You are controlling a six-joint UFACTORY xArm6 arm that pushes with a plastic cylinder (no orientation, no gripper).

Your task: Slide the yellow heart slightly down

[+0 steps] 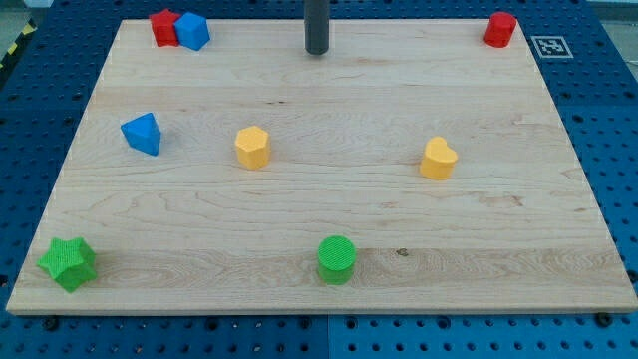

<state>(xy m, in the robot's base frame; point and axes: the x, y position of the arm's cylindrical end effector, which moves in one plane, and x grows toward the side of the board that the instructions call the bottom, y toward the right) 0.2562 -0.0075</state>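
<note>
Yellow heart [438, 159] lies well apart — lower right — from my tip [317, 51].

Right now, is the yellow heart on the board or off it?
On. The yellow heart sits on the board, right of centre, away from every edge. My tip is near the top edge, apart from it.

Pale wooden board [329, 214] with fine grain, lying on a blue perforated table [608, 130]. Around the board on all sides, rows of small dark holes. Beyond its top right corner, a black-and-white marker tag [550, 46]. Even, soft light.
</note>
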